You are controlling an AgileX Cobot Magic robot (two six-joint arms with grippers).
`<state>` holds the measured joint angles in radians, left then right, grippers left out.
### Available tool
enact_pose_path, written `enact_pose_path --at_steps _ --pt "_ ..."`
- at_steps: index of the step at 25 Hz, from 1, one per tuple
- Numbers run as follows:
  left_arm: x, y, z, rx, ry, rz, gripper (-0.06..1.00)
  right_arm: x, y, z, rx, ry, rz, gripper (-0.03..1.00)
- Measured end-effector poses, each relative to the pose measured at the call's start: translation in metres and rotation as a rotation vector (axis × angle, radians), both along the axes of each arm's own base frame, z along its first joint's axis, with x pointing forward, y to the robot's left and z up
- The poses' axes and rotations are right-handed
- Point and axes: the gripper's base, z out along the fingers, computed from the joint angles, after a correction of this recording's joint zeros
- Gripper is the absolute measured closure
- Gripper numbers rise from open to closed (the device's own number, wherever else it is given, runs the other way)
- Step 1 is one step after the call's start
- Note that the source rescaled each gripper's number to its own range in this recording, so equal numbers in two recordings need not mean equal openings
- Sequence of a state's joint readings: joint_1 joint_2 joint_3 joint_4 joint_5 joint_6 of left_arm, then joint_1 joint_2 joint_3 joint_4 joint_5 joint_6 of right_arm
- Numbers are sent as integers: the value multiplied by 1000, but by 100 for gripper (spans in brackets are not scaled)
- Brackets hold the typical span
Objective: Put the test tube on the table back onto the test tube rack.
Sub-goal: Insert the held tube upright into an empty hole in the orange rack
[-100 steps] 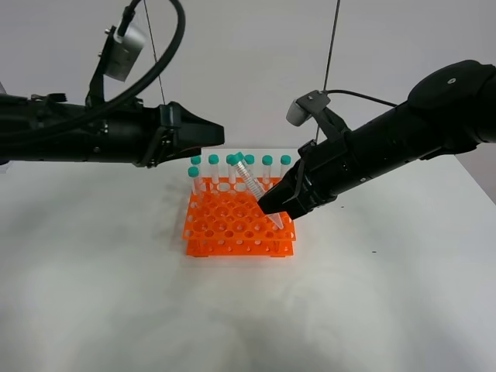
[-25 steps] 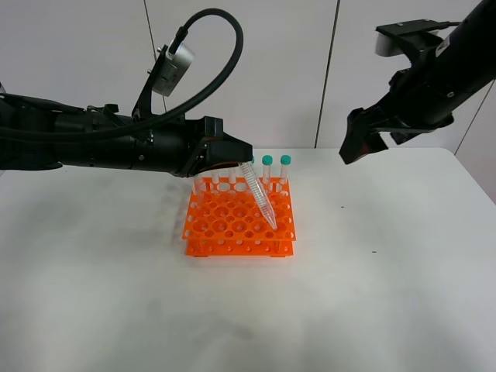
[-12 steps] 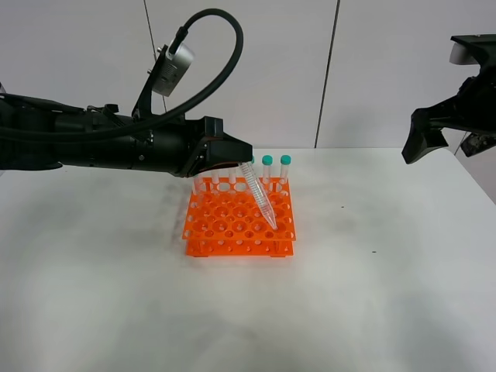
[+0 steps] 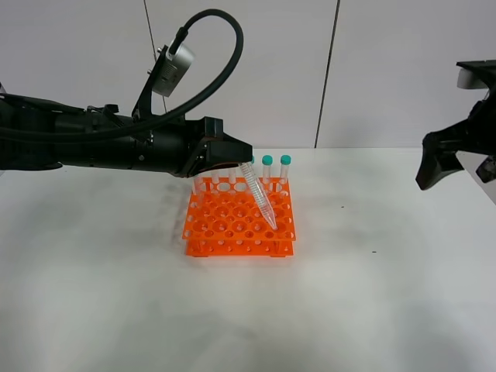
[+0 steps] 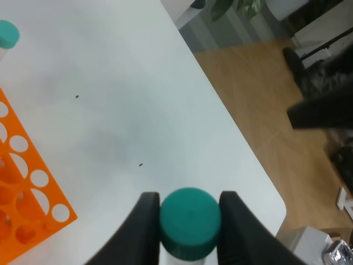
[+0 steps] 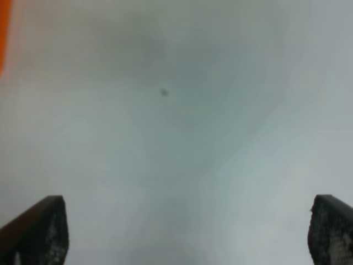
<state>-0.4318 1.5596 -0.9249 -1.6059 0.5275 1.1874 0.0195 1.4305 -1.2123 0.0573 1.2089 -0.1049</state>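
Your right gripper (image 4: 432, 167) has drawn back toward the right end of the table (image 4: 372, 294), jaws apart and empty. Your left gripper (image 5: 189, 212) is clamped on the teal cap of the test tube (image 4: 260, 198), which leans with its tip at the test tube rack (image 4: 225, 229), right side. By my reading, uprighting and seating remain. The left arm reaches in nearly level.

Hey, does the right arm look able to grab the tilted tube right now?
Probably not: the right gripper hangs open far off to the right, and the left gripper is shut on the cap of the test tube, crowding the test tube rack.
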Motion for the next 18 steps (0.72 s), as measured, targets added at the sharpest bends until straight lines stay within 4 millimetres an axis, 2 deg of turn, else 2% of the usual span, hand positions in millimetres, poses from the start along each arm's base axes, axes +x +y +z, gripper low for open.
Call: enact_pose_path --at_steps 7,13,16,18 --pt "0 0 0 0 0 0 94 -100 -4 -23 -17 26 -12 3" --pt "0 0 0 0 0 0 94 -174 -6 -36 -12 -283 -20 3" --pt "0 0 0 -2 1 -4 94 -203 -6 -40 -3 -436 -33 3" --pt "-1 -1 1 -8 2 -13 94 -218 -7 -37 1 -534 -39 3"
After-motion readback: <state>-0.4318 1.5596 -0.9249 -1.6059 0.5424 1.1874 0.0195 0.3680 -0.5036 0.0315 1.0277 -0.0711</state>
